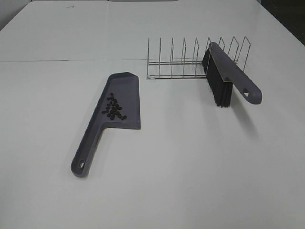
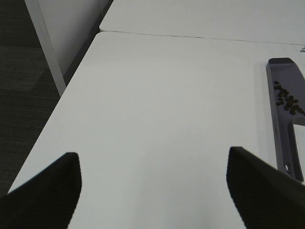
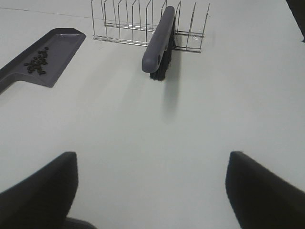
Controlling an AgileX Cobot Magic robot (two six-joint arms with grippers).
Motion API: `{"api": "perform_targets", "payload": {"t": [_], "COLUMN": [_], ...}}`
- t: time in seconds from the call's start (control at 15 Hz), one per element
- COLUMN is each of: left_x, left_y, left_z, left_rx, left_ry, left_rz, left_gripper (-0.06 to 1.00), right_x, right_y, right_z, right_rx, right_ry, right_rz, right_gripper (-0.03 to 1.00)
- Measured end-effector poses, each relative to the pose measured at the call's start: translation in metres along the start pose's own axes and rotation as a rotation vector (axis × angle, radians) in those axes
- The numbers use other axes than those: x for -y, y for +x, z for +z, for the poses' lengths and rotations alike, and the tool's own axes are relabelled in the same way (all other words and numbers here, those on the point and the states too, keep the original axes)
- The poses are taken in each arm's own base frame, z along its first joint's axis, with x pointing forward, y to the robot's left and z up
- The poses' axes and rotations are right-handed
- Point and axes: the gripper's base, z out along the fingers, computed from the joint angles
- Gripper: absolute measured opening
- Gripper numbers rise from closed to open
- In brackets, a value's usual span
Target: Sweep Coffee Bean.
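Note:
The coffee beans (image 1: 113,106) lie in a small dark cluster on the blade of a grey-purple dustpan (image 1: 128,95). The pan lies flat left of centre, its handle pointing toward the front. A matching brush (image 1: 228,71) with black bristles leans in a wire rack (image 1: 176,59) at the back right. In the left wrist view, my left gripper (image 2: 152,191) is open over bare table, with the dustpan (image 2: 286,129) and beans (image 2: 287,99) off to one side. My right gripper (image 3: 152,191) is open too, well short of the brush (image 3: 159,43) and dustpan (image 3: 62,52). Neither gripper shows in the exterior high view.
A seam runs across the white table (image 1: 57,60) behind the dustpan. The table's left edge (image 2: 71,86) drops to dark floor in the left wrist view. White tabletop (image 1: 190,167) stretches in front of the rack and the pan.

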Motion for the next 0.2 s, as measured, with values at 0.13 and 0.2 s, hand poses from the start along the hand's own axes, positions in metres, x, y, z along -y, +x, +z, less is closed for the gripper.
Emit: {"api": "perform_targets", "payload": {"t": [0.13,0.2], "left_x": [0.0,0.0], "left_y": [0.0,0.0], "left_z": [0.0,0.0], "left_rx": [0.0,0.0], "left_ry": [0.0,0.0], "left_rz": [0.0,0.0], "left_gripper": [0.78,0.78], "right_x": [0.0,0.0], "right_y": [0.0,0.0], "right_z": [0.0,0.0], "right_rx": [0.0,0.0], "right_ry": [0.0,0.0], "right_rz": [0.0,0.0], "right_gripper": [0.75,0.75]}}
